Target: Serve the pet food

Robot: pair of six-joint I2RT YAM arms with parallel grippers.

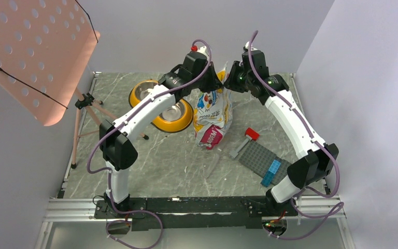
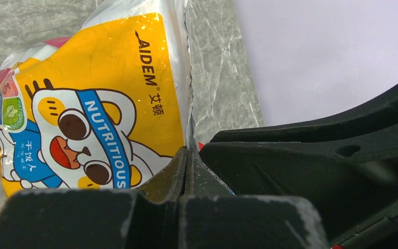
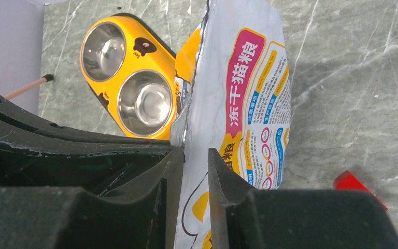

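Left claw (image 2: 187, 166) pinches the bag (image 2: 103, 78) top-up, long axis upright.

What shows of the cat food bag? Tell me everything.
The bag is glossy foil-like plastic, white, yellow and pink, with a cartoon cat on the front and printed panels on the back. It is held upright, crinkled, beside the yellow double bowl, its top between both arms. The left gripper pinches its edge shut; the right gripper straddles it with jaws apart.

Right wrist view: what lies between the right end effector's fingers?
The top edge of the pet food bag passes between the parted fingers of the right end effector, clear in the right wrist view.
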